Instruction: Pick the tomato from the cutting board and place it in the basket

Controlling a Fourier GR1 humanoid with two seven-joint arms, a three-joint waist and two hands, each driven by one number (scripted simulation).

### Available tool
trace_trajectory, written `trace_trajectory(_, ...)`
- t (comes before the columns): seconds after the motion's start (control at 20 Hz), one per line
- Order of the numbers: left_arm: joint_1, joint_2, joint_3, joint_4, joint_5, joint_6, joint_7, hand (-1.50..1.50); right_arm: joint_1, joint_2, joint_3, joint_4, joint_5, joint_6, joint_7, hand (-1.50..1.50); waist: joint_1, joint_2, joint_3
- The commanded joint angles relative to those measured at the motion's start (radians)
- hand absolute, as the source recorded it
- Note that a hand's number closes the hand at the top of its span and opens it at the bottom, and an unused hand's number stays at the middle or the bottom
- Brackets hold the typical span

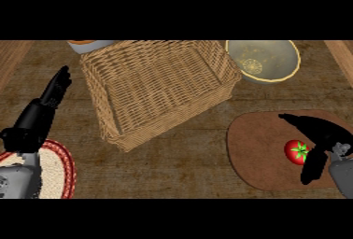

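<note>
Tomato [298, 151] is lying on the cutting board [258, 149] at lower right, with the right hand [322, 135] arching over it, fingers spread. Basket [162, 88] is sitting upper centre; left hand [52, 95] is resting straight-fingered at left.

Light is falling evenly and rather dimly across the wooden counter [186, 140], with no glare showing. The basket [155, 88] is casting only a faint shadow along its lower edge. The hands are reading as near-black shapes with little detail. The frame's corners are darkening slightly toward the lower right.
</note>
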Motion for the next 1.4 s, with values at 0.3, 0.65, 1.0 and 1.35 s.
trace_trajectory(0.3,-0.061,-0.047,0.020,0.037,-0.059,-0.009,0.014,0.00,0.046,0.064,-0.045,0.075,0.141,-0.036,-0.088,-1.50,-0.001,0.001,0.000)
trace_trajectory(0.65,0.029,-0.090,0.005,-0.077,-0.076,-0.013,0.031,0.00,0.071,0.059,-0.119,0.090,0.135,-0.011,-0.165,1.50,0.000,0.000,0.000)
trace_trajectory(1.0,-0.019,-0.072,0.036,-0.021,-0.071,-0.041,0.040,0.00,0.050,0.072,-0.046,0.132,0.248,-0.088,-0.266,1.50,0.000,0.000,0.000)
trace_trajectory(1.35,0.002,-0.027,0.098,0.031,-0.047,-0.053,0.004,0.00,0.180,0.333,-0.146,0.057,0.373,-0.377,0.263,1.50,-0.074,-0.017,-0.005)
